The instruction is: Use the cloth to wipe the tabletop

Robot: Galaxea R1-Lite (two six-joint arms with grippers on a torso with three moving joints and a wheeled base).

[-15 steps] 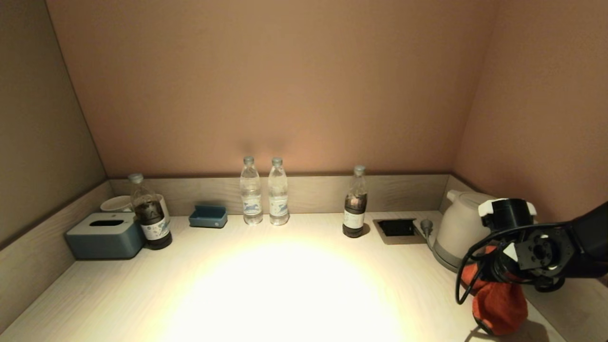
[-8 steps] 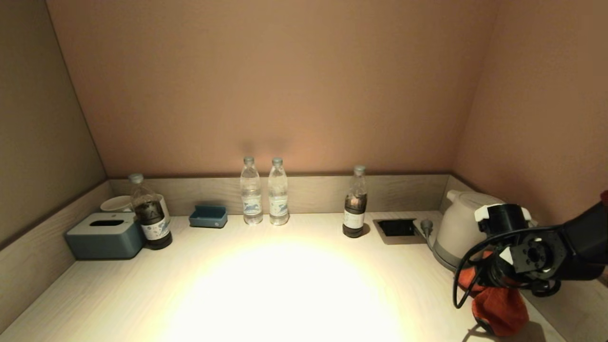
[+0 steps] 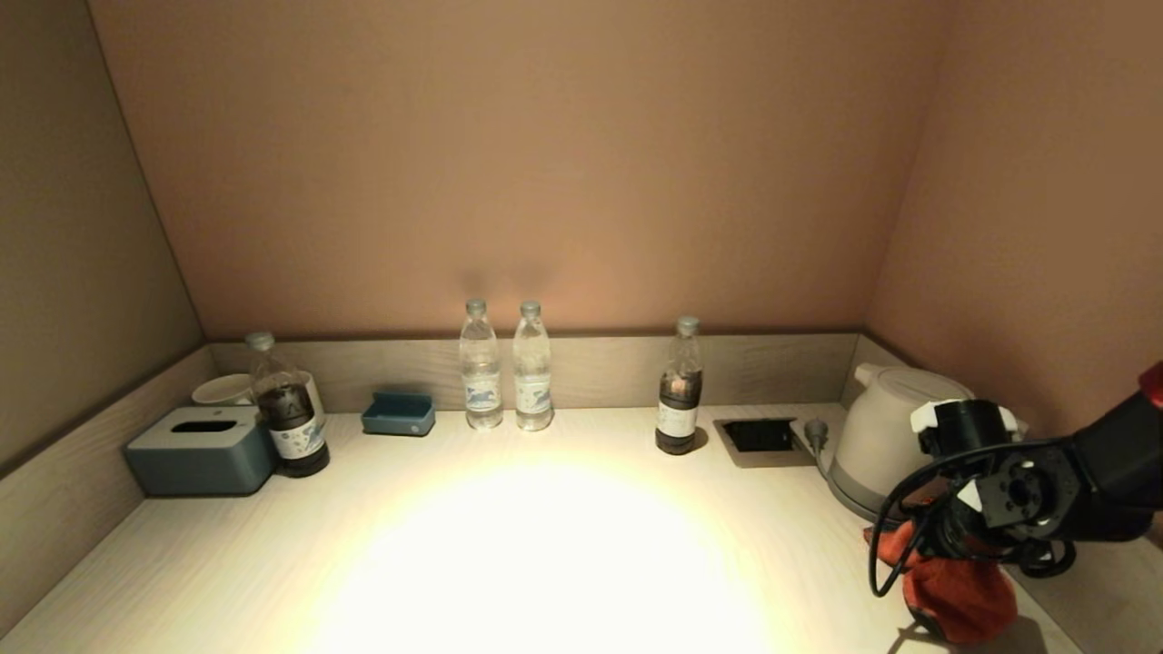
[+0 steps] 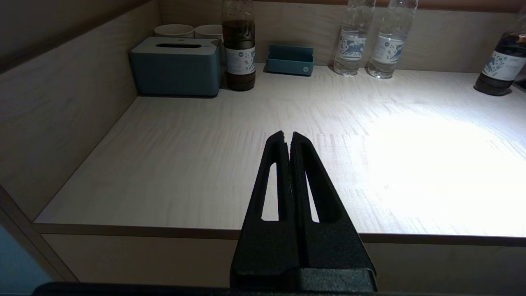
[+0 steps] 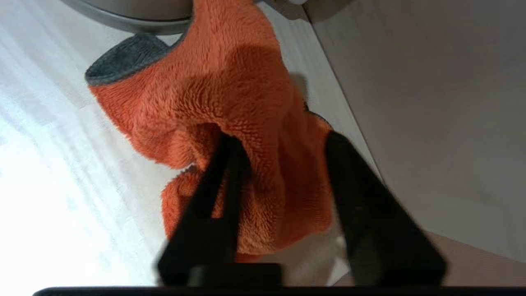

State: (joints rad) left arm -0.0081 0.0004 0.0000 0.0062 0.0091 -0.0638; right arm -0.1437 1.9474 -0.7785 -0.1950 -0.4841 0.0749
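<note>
The orange cloth (image 3: 963, 595) lies bunched on the pale wooden tabletop (image 3: 545, 554) at the front right, just in front of the kettle. In the right wrist view the cloth (image 5: 230, 82) has a grey edge. My right gripper (image 5: 283, 142) is open, with its two black fingers spread on either side of the cloth's bunched fold. In the head view the right wrist (image 3: 1018, 490) hides those fingers. My left gripper (image 4: 287, 133) is shut and empty, held off the table's front left edge, and is out of the head view.
A white kettle (image 3: 886, 436) stands right behind the cloth, beside a socket recess (image 3: 761, 436). The side wall is close on the right. Two clear bottles (image 3: 504, 372), two dark bottles (image 3: 680, 391), a blue tray (image 3: 398, 414), a tissue box (image 3: 202, 450) and cups line the back.
My right wrist has sunk lower and shifted slightly right over the cloth. The cloth has stayed on the table. The left gripper has no earlier view.
</note>
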